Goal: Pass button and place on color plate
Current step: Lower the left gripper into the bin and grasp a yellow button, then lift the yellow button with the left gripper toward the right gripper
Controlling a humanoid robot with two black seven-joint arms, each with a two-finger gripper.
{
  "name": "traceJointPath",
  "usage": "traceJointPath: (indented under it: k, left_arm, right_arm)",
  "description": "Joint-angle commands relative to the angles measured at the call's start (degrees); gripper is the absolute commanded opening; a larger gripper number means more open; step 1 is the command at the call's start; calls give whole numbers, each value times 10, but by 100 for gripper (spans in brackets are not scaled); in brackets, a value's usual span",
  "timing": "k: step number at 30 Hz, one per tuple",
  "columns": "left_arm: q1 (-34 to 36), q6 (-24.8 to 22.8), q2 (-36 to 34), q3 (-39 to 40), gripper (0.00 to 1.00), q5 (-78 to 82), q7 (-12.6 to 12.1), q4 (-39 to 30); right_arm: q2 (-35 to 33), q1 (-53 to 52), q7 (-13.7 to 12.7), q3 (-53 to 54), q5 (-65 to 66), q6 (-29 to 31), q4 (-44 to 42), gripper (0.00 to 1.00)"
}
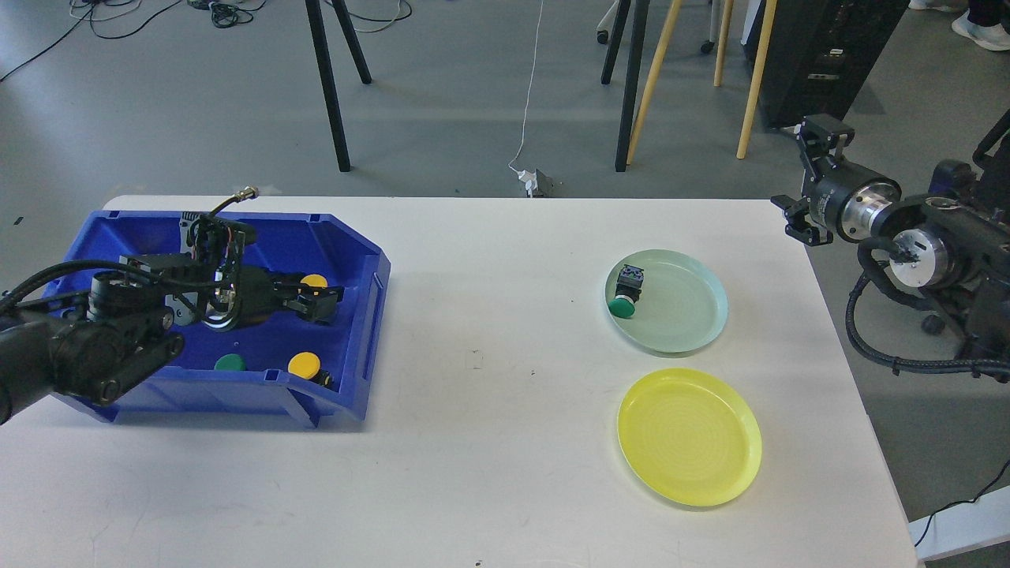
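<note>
My left gripper (pixel 322 301) is down inside the blue bin (pixel 359 347), its fingers right at a yellow button (pixel 314 281) that they partly hide. I cannot tell whether they grip it. A second yellow button (pixel 304 364) and a green button (pixel 230 363) lie near the bin's front wall. A green button (pixel 625 295) lies on the left part of the pale green plate (pixel 694 308). The yellow plate (pixel 690 435) is bare. My right gripper (pixel 803 178) is open and empty, in the air off the table's far right corner.
The white table (pixel 489 410) carries the bin at the left and the two plates at the right. Tripod and easel legs (pixel 631 87) stand on the floor behind the table. A cable (pixel 527 118) runs to a plug on the floor.
</note>
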State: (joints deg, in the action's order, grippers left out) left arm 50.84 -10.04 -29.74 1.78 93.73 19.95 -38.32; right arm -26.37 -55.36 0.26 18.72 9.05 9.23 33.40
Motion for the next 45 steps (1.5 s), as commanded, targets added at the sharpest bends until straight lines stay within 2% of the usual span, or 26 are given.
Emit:
traceJointPath:
  k: [1,5,8,11,24,28,32,36,40,45]
  left_arm:
    - [0,-2,0,0,31,1,1,0]
    - [-1,-2,-5,1,22,-1,3,-4]
    - [0,-2,-17,1,21,-2,5,-13]
    - [0,-7,-65,8,21,-3,10,-41]
    - [4,-11,-323,23,22,-10,11,-290]
    - [7,-49,-360,84,22,-22,10,-332]
    - [15,-99,-365,186,22,-23,8,-337]
    - [47,-150,-335,269,22,-35,-2,-333]
    - [102,-156,-279,279,22,-72,-27,-327]
    - [131,-151,-194,283,21,-74,-38,-304]
  right_arm:
    - [0,2,0,-1,0,-1,-1,98]
    - [0,2,0,-1,0,-1,-1,98]
    - [0,2,0,-1,1,-1,-2,98]
    - [3,1,0,-1,0,-1,-7,98]
    - [50,-5,1,-20,0,0,-56,98]
    - [56,-6,1,-20,0,0,-56,98]
    - [61,-8,4,-20,-1,0,-55,98]
    - [62,-21,6,-17,-1,0,-49,98]
    - [77,-40,8,-11,-2,0,-46,98]
    - [112,-68,8,-3,-4,-1,-45,98]
